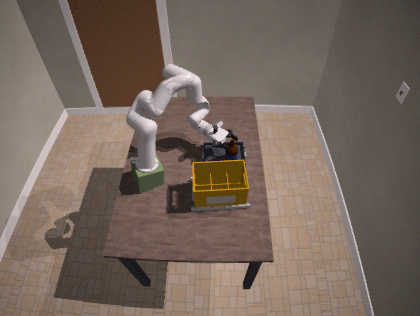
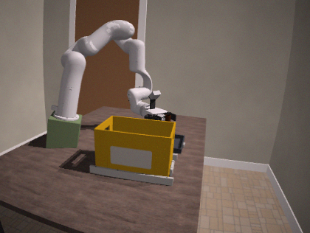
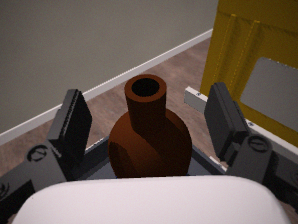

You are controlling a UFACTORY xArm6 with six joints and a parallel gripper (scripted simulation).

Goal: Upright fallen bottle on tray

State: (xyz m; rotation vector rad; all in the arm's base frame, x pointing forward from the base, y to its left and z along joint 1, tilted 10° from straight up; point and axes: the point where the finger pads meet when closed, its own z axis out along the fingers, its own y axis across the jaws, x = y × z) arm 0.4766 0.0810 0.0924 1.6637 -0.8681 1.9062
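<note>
The brown bottle (image 3: 148, 135) (image 1: 225, 150) stands upright on the dark tray, mouth up, behind the yellow crate (image 1: 220, 183). In the wrist view my gripper (image 3: 146, 100) is open, with one finger on each side of the bottle and a clear gap on both sides. In the top view the bottle (image 1: 232, 147) shows just beyond the gripper (image 1: 226, 136). In the exterior view only the bottle's top (image 2: 168, 116) peeks over the crate (image 2: 134, 144), with the gripper (image 2: 160, 116) beside it.
The yellow crate sits on a white base at the table's middle right. The arm's green pedestal (image 1: 147, 176) stands at the table's left edge. The tray's end (image 2: 178, 142) pokes out behind the crate near the table's right edge.
</note>
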